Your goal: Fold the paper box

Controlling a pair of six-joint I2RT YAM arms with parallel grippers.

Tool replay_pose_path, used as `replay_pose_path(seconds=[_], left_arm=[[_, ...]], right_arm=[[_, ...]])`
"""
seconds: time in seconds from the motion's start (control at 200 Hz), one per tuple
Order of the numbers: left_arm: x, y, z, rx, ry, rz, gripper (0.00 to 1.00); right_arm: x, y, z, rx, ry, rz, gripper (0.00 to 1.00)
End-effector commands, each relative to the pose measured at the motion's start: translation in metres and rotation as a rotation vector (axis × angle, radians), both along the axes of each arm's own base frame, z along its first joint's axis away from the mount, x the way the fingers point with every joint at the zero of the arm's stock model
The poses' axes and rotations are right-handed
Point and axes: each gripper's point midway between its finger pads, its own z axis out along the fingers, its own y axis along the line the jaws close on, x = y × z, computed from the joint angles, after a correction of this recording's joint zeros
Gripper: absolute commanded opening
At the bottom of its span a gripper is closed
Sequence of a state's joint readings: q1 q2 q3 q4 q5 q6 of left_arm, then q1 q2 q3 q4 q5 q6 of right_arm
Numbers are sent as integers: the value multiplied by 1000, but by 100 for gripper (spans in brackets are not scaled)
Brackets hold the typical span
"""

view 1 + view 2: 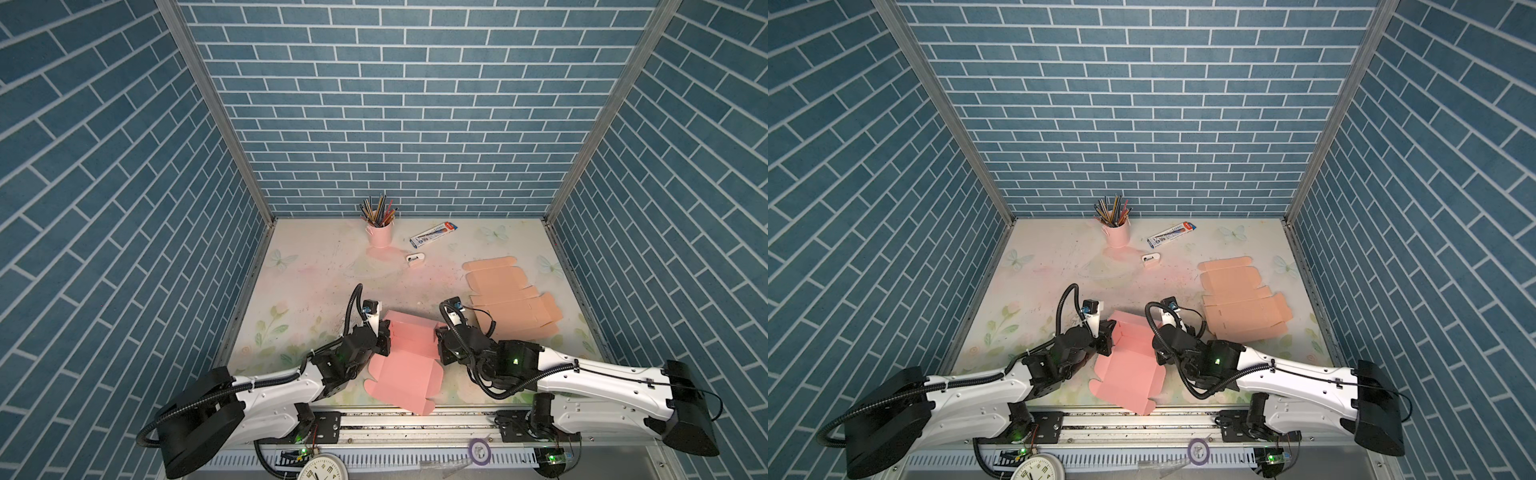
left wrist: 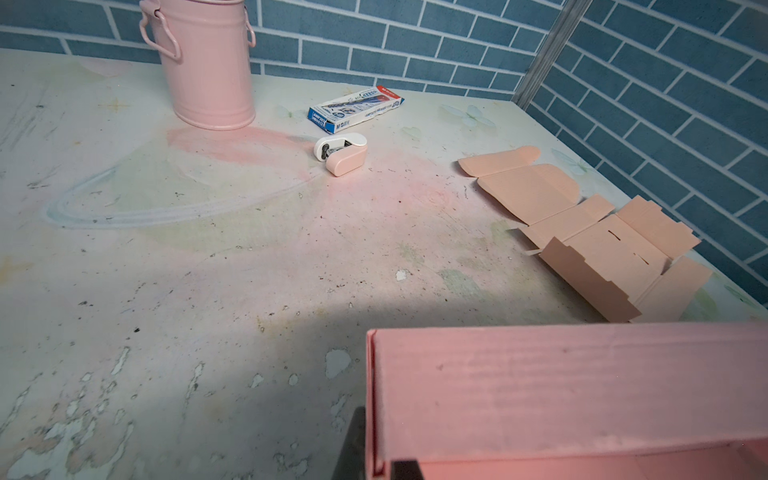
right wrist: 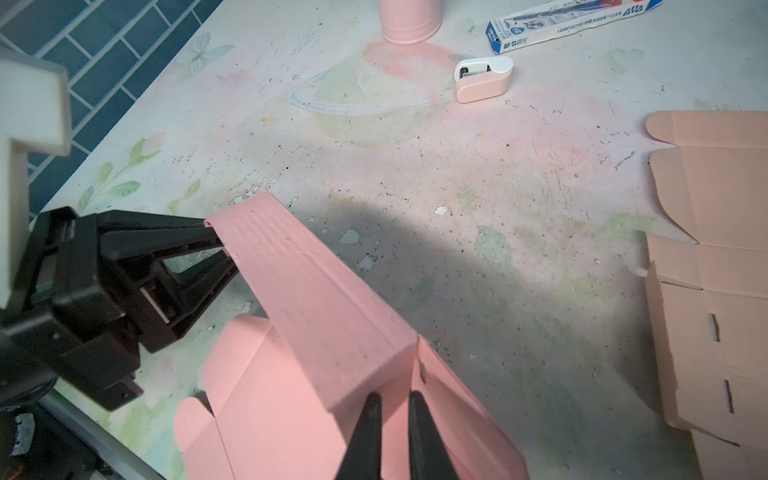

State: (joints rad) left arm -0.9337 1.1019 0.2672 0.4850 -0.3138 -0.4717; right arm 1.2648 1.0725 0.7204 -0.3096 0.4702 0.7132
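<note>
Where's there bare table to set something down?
Widest: between the pink bucket, the left wall and the left gripper. Smaller: between the sharpener and the pink box. Crowded: the right side with the peach blank, and around the right gripper.

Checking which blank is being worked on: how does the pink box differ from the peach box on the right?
Colour: the pink box is salmon, the peach box paler tan. State: the pink box has one long wall folded upright, its end pinched by the left gripper; the peach box lies nearly flat, untouched. Place: the pink box sits near the front edge, the peach box farther back right. Both are die-cut cardboard blanks.
</note>
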Motion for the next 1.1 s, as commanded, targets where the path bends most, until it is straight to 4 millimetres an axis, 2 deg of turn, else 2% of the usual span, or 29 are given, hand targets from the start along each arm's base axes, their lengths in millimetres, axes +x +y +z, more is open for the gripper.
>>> replay_pose_path(seconds=[0.0, 0.18, 0.295, 0.48, 0.62, 0.795, 0.985, 1.095], left_arm=[[4, 4, 15, -38, -22, 8, 8], [14, 16, 19, -39, 2, 15, 8], [17, 22, 23, -82, 29, 6, 8], [21, 28, 30, -113, 46, 10, 8], [22, 27, 39, -173, 79, -16, 8], [23, 28, 43, -226, 144, -36, 8], [23, 25, 53, -242, 148, -61, 8], [24, 30, 55, -247, 141, -47, 8]], right_arm=[[-1, 5, 11, 45, -28, 32, 21], [-5, 11, 28, 110, -55, 85, 34], [-15, 16, 38, 211, -91, 162, 50], [-22, 7, 38, 278, -102, 180, 64], [-35, 4, 38, 342, -92, 213, 69], [-32, -15, 12, 335, -82, 149, 68], [-42, -12, 24, 483, -161, 227, 68], [-41, -13, 26, 491, -191, 236, 68]])
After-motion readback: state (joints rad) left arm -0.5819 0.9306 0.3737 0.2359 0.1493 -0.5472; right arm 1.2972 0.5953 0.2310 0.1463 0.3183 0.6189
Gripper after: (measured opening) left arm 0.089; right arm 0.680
